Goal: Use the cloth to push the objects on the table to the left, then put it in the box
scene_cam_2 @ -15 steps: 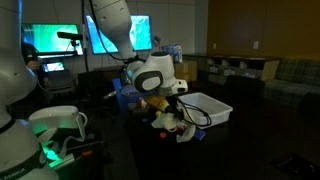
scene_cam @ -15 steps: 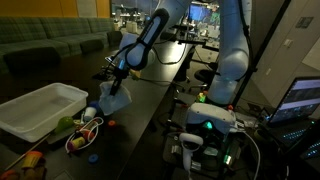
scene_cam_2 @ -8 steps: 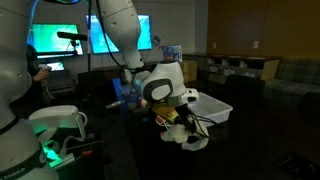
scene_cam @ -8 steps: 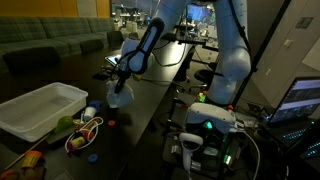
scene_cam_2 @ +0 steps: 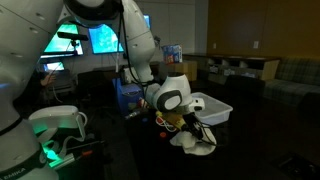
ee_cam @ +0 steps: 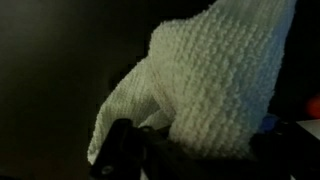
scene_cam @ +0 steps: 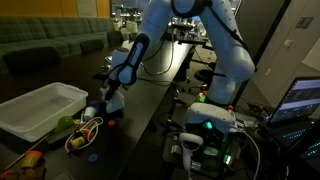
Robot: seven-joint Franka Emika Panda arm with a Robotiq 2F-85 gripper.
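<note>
A white knitted cloth [ee_cam: 210, 80] fills most of the wrist view, and my gripper [ee_cam: 198, 160] is shut on its lower edge. In both exterior views the cloth [scene_cam: 113, 103] [scene_cam_2: 196, 140] hangs down onto the dark table [scene_cam: 150, 100], with the gripper [scene_cam: 106, 98] low over it. The objects [scene_cam: 82, 128] are small red, orange and green toys with a white cord. They lie just beside the cloth, between it and the white box [scene_cam: 40, 108]. From the opposite side the objects [scene_cam_2: 166, 120] sit partly behind the gripper [scene_cam_2: 178, 102], in front of the box [scene_cam_2: 212, 106].
A blue piece [scene_cam: 93, 155] and more toys [scene_cam: 30, 160] lie near the table's front corner. The robot base with a green light [scene_cam: 207, 124] stands beside the table. A sofa [scene_cam: 50, 40] is behind it, and bright monitors [scene_cam_2: 105, 35] stand at the back.
The arm has swung down and toward the toys and the box. The cloth moved with it, from hanging above the table to resting on the tabletop next to the objects.
</note>
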